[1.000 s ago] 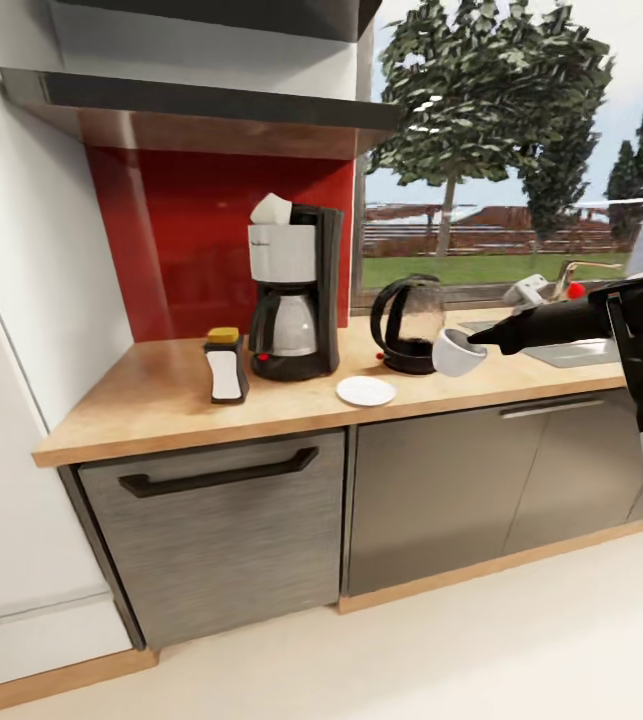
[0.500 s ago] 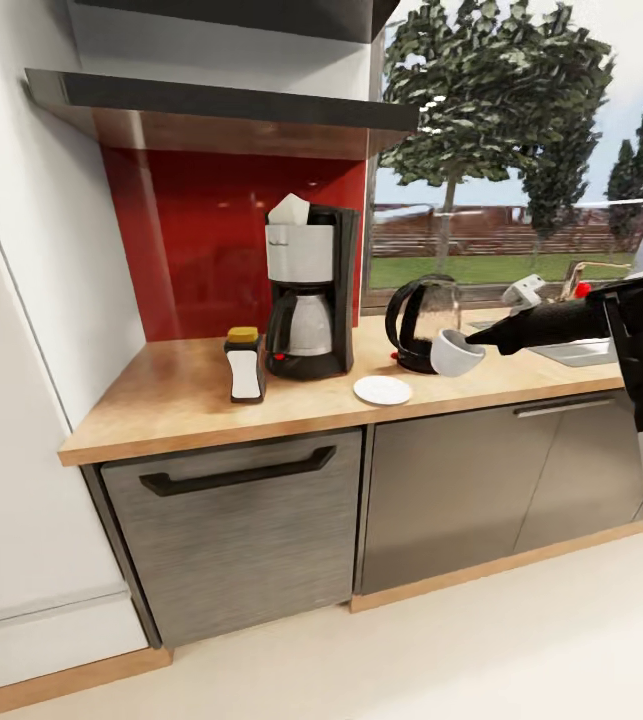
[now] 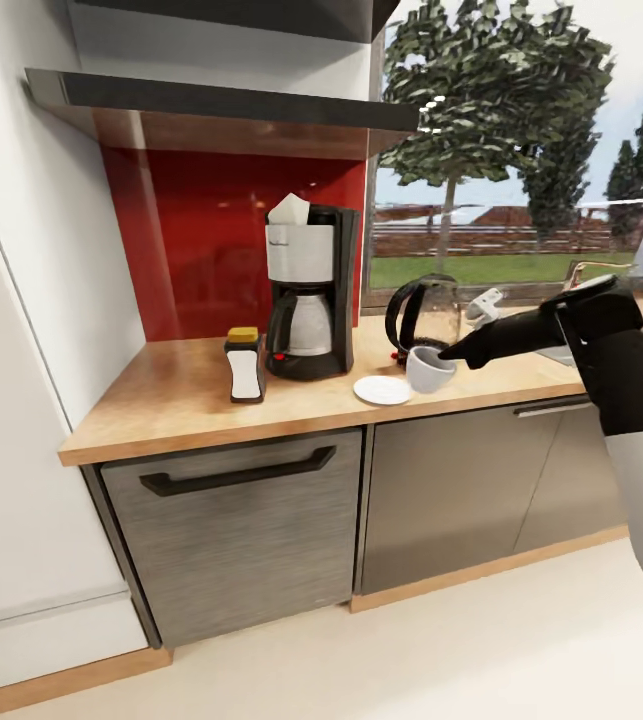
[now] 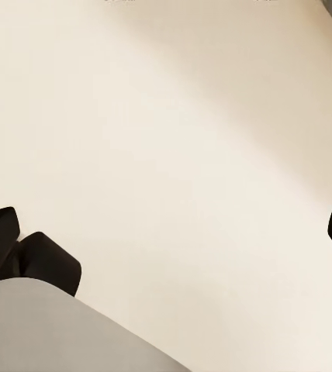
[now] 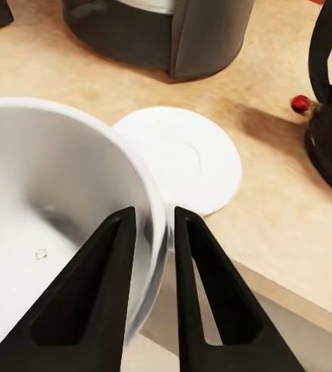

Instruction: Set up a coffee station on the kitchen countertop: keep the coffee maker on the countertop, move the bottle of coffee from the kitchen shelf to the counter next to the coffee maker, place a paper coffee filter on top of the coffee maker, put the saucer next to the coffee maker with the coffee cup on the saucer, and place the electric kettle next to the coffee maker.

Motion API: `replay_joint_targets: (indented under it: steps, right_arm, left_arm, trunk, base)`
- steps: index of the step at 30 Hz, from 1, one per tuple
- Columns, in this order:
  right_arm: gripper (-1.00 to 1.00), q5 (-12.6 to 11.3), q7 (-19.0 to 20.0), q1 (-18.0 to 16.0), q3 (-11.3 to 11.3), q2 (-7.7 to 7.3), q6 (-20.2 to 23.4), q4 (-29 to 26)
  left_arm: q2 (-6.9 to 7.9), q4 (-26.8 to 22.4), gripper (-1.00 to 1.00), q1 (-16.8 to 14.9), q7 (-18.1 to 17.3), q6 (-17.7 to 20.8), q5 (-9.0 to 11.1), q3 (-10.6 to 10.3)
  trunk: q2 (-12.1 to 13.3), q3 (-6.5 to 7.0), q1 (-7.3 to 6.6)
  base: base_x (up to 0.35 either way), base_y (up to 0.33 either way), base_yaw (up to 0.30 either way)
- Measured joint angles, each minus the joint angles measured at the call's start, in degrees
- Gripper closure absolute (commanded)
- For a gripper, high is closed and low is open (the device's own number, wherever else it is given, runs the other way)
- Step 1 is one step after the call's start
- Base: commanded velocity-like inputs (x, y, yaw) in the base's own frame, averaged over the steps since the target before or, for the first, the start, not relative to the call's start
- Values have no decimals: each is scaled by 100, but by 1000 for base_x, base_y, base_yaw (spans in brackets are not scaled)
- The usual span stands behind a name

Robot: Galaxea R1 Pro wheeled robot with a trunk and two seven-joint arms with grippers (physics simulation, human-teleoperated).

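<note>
The right gripper [image 3: 445, 354] pinches the rim of the coffee cup [image 3: 427, 368], one finger inside the bowl and one outside, as the right wrist view shows [image 5: 152, 256]. In the head view the cup hangs upright just beside the saucer [image 3: 382, 390], over its right edge and in front of the electric kettle [image 3: 423, 316]; whether it touches the plate cannot be told. The saucer lies flat on the countertop [image 3: 161, 395], near the front right of the coffee maker [image 3: 309, 292], which carries the paper coffee filter [image 3: 290, 209] on its top. The bottle of coffee [image 3: 245, 364] stands just left of the machine. The left wrist view shows dark finger tips [image 4: 11, 232] set wide apart over pale floor [image 4: 181, 155], holding nothing.
</note>
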Motion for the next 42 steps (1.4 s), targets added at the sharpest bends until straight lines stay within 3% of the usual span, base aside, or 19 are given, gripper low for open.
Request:
replay_joint_targets:
  steps: [3, 8, 34, 42]
  right_arm:
    - [100, 9, -41, 1, 14, 126, -1, 39]
    - [100, 19, -234, 0, 19, 178, -3, 82]
    - [100, -1, -405, 0, 18, 184, 2, 220]
    - [100, -1, -405, 0, 15, 184, 2, 219]
  left_arm:
    - [0, 0, -100, 0, -1, -1, 0, 0]
    - [0, 0, -100, 0, 1, 0, 0, 0]
    - [0, 0, -100, 0, 0, 0, 0, 0]
    - [0, 0, -100, 0, -1, 0, 0, 0]
  trunk:
    - [0, 0, -2]
    - [0, 0, -2]
    - [0, 0, 0]
    - [-201, -90, 110]
  base:
    - [164, 123, 0]
    - [151, 72, 0]
    - [61, 18, 0]
    - [0, 0, 0]
